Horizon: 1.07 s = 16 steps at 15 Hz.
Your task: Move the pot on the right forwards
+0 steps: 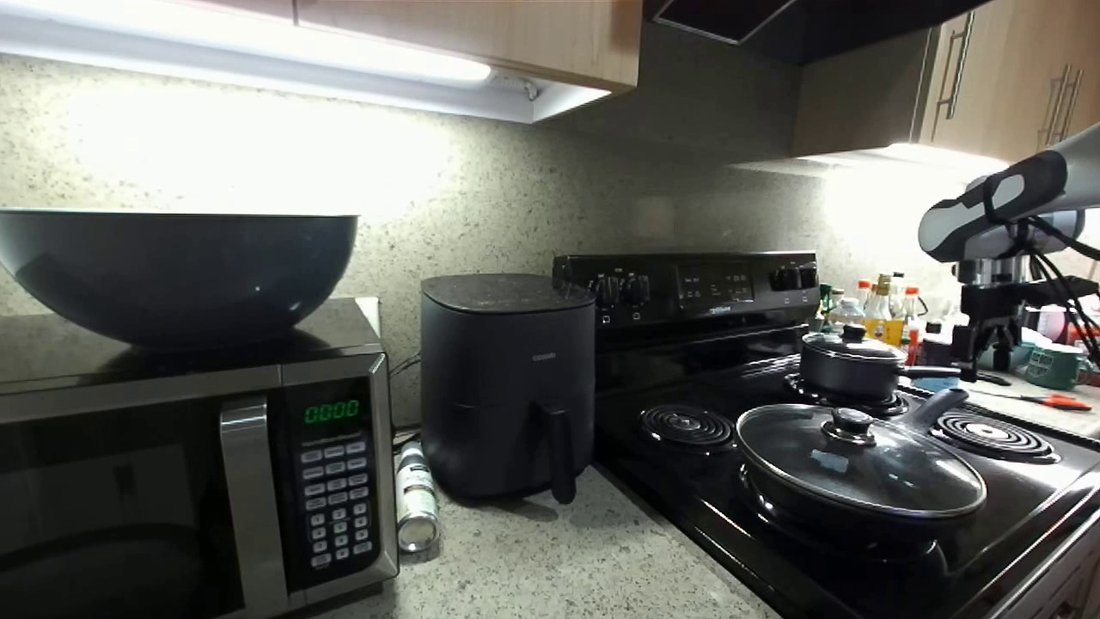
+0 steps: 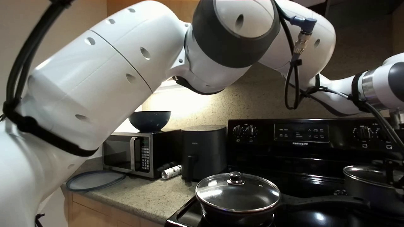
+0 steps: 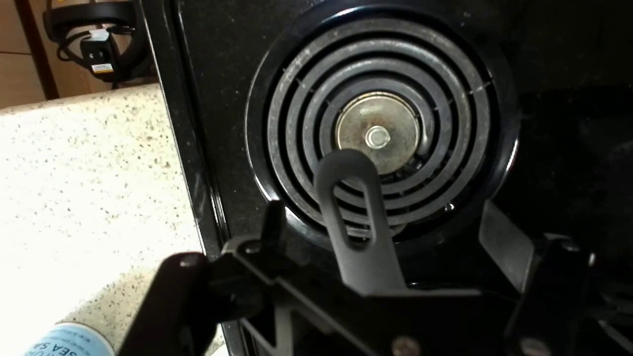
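- pot sits lidded at the rear right of the stove, diagonally behind the wide glass-lidded pan.
- i have the hand spread wide, its fingers well apart.
- in the wrist view i see the pot's handle between the fingers, reaching out over the front right burner.

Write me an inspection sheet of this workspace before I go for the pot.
Surface: glossy black stovetop, speckled counter beside it.
Job's things: dark, lidded pot, upright at the stovetop's rear; its handle overlaps a burner in the wrist view.
Clutter: wide lidded pan, bottles, green mug, blue container.
Tool: open; handle seen between its fingers, not gripped.
Cables: black, strapped along the arm, some slack hanging.
Surroundings: microwave with a large bowl on top, air fryer, overhead cupboards.
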Motion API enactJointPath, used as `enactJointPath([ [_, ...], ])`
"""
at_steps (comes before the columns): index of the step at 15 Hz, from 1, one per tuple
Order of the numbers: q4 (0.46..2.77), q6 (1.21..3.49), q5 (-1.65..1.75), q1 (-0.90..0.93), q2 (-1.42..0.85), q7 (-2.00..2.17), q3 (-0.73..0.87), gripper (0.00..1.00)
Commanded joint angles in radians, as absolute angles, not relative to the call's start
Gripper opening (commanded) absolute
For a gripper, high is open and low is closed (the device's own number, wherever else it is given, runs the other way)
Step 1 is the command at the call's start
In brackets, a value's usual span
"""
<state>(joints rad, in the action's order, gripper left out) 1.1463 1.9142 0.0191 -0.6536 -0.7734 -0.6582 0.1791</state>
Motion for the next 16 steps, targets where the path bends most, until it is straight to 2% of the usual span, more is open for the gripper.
enactJointPath([
  [1, 1.125, 1.895, 0.008, -0.669, -0.783, -0.685, 0.171, 1.0],
  [11, 1.044, 1.919, -0.011, -0.693, -0.845, -0.788, 0.118, 1.0],
  [12, 1.034, 1.915, -0.011, -0.694, -0.854, -0.794, 0.116, 0.96],
  [13, 1.019, 1.906, -0.006, -0.692, -0.869, -0.795, 0.116, 0.74],
  [15, 0.995, 1.893, -0.005, -0.693, -0.892, -0.802, 0.113, 0.69],
  [16, 0.983, 1.885, -0.005, -0.694, -0.903, -0.803, 0.113, 0.64],
])
